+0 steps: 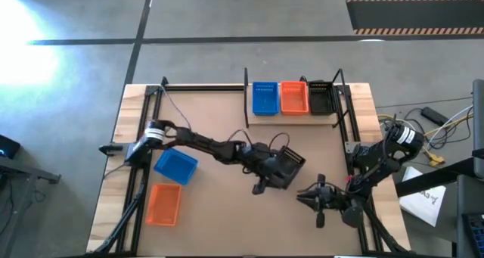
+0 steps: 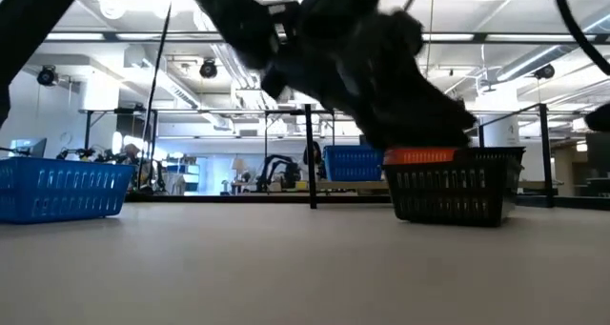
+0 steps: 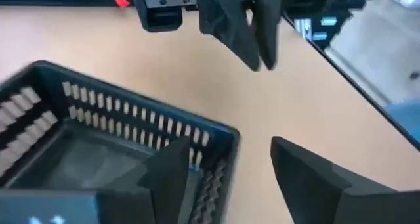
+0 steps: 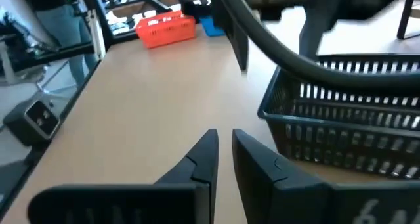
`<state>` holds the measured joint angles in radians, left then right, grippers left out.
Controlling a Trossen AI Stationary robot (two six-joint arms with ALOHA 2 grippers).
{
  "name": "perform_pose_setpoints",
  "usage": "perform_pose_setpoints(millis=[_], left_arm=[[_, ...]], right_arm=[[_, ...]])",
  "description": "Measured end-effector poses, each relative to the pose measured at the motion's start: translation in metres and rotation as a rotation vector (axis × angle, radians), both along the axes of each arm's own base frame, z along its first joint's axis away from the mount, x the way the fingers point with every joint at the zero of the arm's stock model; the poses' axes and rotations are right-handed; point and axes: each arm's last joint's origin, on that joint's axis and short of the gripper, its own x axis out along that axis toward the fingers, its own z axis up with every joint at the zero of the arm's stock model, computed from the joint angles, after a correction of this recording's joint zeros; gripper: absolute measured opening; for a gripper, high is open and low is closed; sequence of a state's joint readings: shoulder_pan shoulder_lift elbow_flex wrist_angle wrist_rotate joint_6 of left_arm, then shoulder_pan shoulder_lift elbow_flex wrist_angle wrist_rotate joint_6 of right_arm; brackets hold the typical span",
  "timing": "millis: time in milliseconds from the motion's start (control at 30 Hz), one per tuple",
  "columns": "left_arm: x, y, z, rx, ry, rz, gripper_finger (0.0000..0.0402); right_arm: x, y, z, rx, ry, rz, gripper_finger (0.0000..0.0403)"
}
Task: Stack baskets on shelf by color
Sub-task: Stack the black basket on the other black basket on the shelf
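A black basket (image 1: 291, 163) (image 2: 448, 187) sits flat on its bottom at mid-table. My left gripper (image 1: 280, 167) (image 3: 226, 145) is open over its end wall, one finger (image 3: 170, 175) inside and the other (image 3: 315, 175) outside. My right gripper (image 1: 301, 194) (image 4: 223, 152) is shut on nothing, just toward the near edge from that basket. On the shelf (image 1: 261, 117) at the far right stand a blue (image 1: 264, 97), an orange (image 1: 293, 97) and a black basket (image 1: 320, 97). A blue basket (image 1: 175, 166) and an orange one (image 1: 163, 203) rest on the table at the left. My left gripper straddles the black basket's end wall (image 3: 216, 135), coming slantwise from the table's left and pointing a little down. The jaws stand wide apart. Whether either finger touches the wall I cannot tell. The basket rests on the table.
Black metal frame rails (image 1: 344, 129) run along the table's left and right sides and its far edge. Bare tabletop (image 1: 219, 190) lies between the loose baskets on the left and the two grippers. Cables (image 1: 446, 125) lie on the floor to the right of the table.
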<state>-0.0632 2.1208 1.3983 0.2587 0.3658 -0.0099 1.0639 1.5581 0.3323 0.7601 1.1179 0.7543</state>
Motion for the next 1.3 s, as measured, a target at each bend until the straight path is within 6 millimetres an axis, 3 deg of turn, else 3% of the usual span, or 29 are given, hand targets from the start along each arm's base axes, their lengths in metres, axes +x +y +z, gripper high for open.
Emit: perform_pose_setpoints(millis=[133,267,467,700,800,1000,1167,1300], left_arm=[[-0.022,0.006,0.028,0.055,0.036,0.019,0.0205],[-0.051,0.011,0.034,0.144,0.046,0.166,0.0205],[-0.100,0.022,0.001,0.156,0.025,0.502,0.0205],[-0.139,0.024,-0.039,-0.049,-0.098,0.584,0.0205],[-0.145,0.025,-0.047,-0.070,-0.129,0.588,0.0205],[-0.145,0.025,-0.052,-0.064,-0.122,0.589,0.0205],[-0.144,0.025,-0.051,-0.039,-0.135,0.582,0.0206],[-0.144,0.025,-0.052,-0.033,-0.130,0.580,0.0206]], right_arm=[[0.013,0.001,0.006,-0.034,-0.006,-0.030,0.0038],[0.031,0.002,0.019,-0.129,0.002,-0.018,0.0038],[0.059,-0.005,0.049,-0.184,0.110,0.018,0.0056],[0.092,-0.028,0.084,-0.196,0.459,-0.118,0.0121],[0.111,-0.042,0.090,-0.122,0.593,-0.127,0.0144],[0.147,-0.048,0.088,-0.086,0.725,-0.030,0.0167],[0.164,-0.060,0.079,-0.076,0.865,-0.141,0.0175],[0.177,-0.061,0.069,-0.029,0.963,-0.102,0.0164]])
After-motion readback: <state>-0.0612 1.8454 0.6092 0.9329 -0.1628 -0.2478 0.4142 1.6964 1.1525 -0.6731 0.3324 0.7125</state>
